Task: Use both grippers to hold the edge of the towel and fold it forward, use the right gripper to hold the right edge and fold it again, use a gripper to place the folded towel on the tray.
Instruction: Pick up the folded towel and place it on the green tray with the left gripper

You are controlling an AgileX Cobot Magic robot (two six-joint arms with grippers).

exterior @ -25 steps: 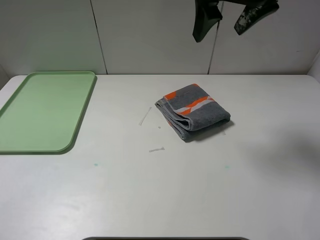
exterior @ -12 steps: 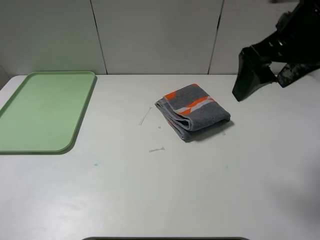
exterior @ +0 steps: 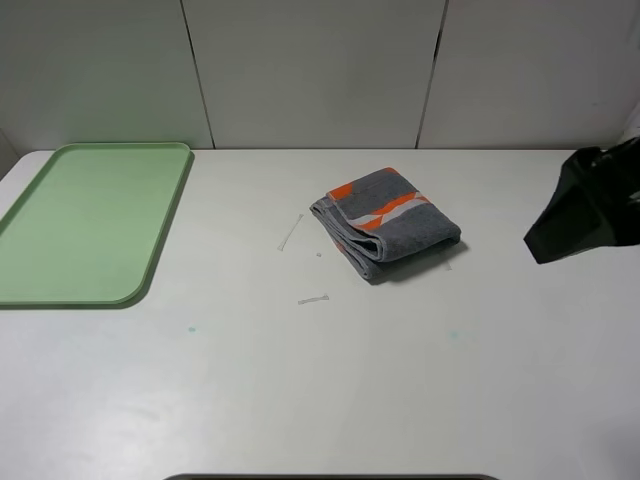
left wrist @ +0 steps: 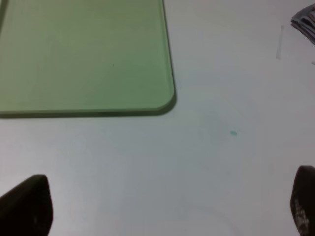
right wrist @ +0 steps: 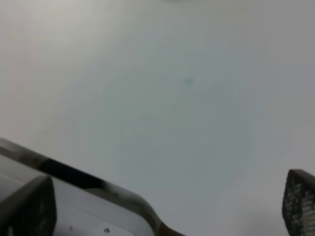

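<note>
Exterior high view: the towel (exterior: 386,225) lies folded into a thick bundle near the middle of the tabletop (exterior: 330,390), orange-and-white band facing up, layered edges showing on its near-left side. The tray (exterior: 90,225) sits at the far left, well apart from the towel, with nothing on it. A couple of small white scraps (exterior: 291,232) lie between them, nearer the towel. The right hand (exterior: 583,215) is a blurred black shape at the right edge, off the towel; its jaws are unreadable here. The left hand is not seen in this view.

Left wrist view: the left hand (left wrist: 165,204) is spread wide and empty above bare tabletop, near a tray corner; one towel corner shows at the frame edge.

Right wrist view: the right hand (right wrist: 165,204) is also spread wide with nothing in it, over plain tabletop, no towel in frame.

Judgement: the folds look done and the move to the tray remains. Risks: a pinch catching only the top layers would let the bundle open mid-carry; a long carry could drag it across the tabletop; a release at the rim could leave it hanging off.
</note>
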